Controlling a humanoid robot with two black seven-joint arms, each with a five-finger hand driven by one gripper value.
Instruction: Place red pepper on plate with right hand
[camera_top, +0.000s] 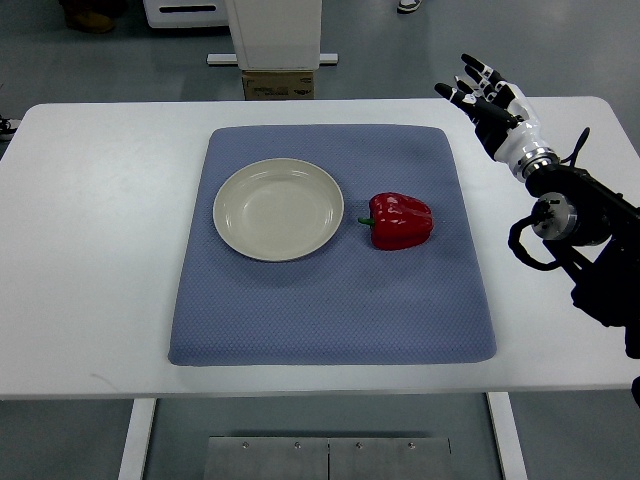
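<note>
Room: grey floor lies beyond the far edge of the worktop; a white pedestal (272, 33) stands there with a small cardboard box (278, 84) at its foot, and shoes show at the top edge, at the left (92, 17) and at the right (408, 6).
Worktop (90, 250): white with rounded corners, it fills most of the top view; its legs and a metal plate (325, 457) on the floor show below the near edge.
Mat (330, 310): a blue-grey textured cloth lies flat across the middle of the worktop and carries both task things.
Plate (278, 209): a cream round dish sits on the left half of the mat, upright and empty.
Red pepper (400, 221): it lies on its side on the mat just to the right of the plate, close to the rim but apart from it, with its green stem pointing toward the plate.
Right hand (487, 98): black and white, it hangs above the far right part of the worktop, past the mat's far right corner and well apart from the pepper; its fingers are spread and point up and away, holding nothing.
Right arm (580, 225): black with cabling, it comes in from the right edge.
</note>
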